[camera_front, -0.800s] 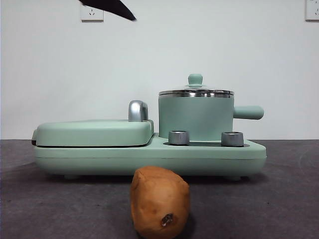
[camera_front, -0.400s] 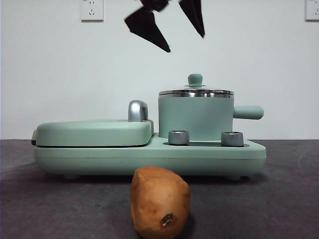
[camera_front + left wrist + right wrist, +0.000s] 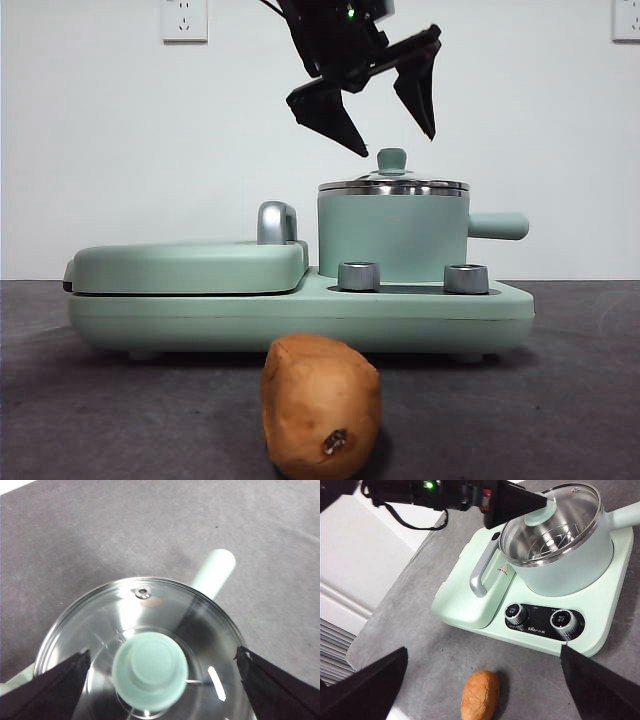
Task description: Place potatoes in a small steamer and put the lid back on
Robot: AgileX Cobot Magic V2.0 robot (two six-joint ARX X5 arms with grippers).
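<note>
Hovering left hand (image 3: pixel 392 140) over lid (image 3: pixel 145 645), rack inside steamer (image 3: pixel 570 565)

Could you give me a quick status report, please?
Left gripper open above lid knob. Right gripper open, waiting. Potato on table, lid on steamer.

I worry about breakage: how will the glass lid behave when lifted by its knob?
The lid is glass in a steel rim, so probably breakable if dropped. Its knob looks smooth and rounded, so it might slip or swing. The open left pincer hangs centred above the knob, which should help.
</note>
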